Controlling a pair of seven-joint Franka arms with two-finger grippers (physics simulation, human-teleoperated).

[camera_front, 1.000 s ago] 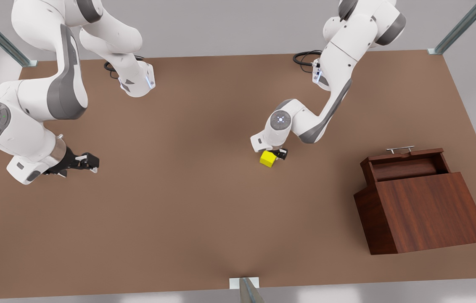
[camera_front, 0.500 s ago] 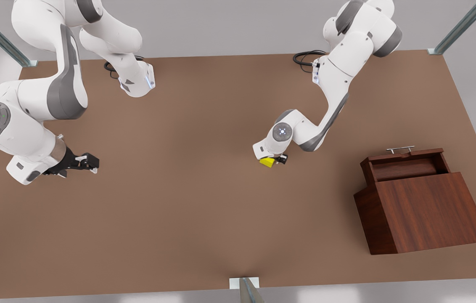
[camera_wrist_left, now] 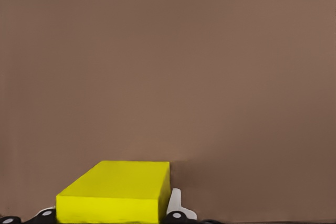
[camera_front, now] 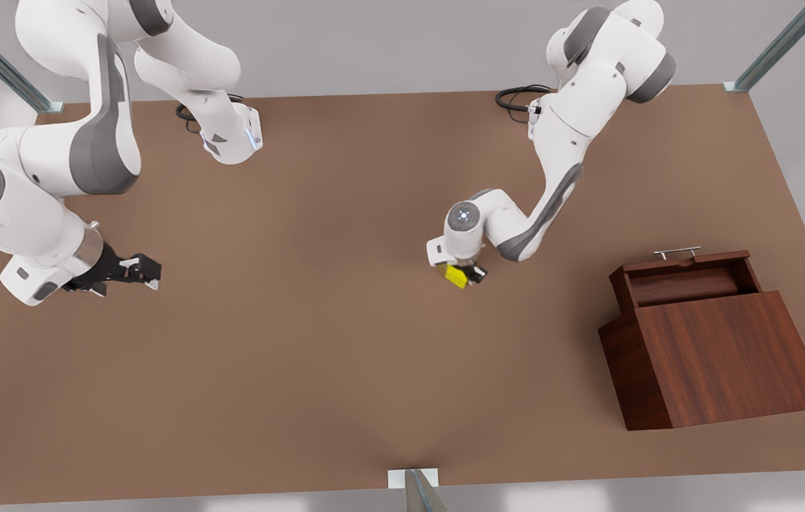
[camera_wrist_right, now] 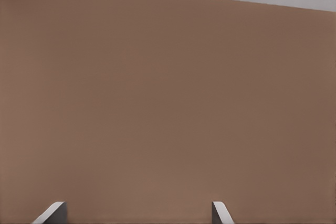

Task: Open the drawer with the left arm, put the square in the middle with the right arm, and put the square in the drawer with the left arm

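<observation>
A: Yellow and hard-edged, the square (camera_front: 455, 274) sits between the fingers of the left gripper (camera_front: 465, 273) near the middle of the table (camera_front: 317, 341); in the left wrist view the cube (camera_wrist_left: 115, 191) lies right between the finger bases. I judge the fingers closed on it.

B: And the other arm?

A: The right gripper (camera_front: 139, 270) waits well apart, toward the front view's left. Its 2 fingertips (camera_wrist_right: 51, 212) stand spread with nothing between them.

B: What could go wrong?

A: The cube's faces look smooth and flat, and it seems turned a little in the grip. If the pads bear near a corner, it could twist or slip on the way over.

B: The drawer?

A: The drawer (camera_front: 687, 279) is pulled out of the flat-topped wooden box (camera_front: 719, 363), dark reddish wood grain with a thin silver handle (camera_front: 677, 251). The opening looks shallow and narrow beside the flat top. A release off-centre could land the cube on the rim or the top, and it might slide off.
</observation>
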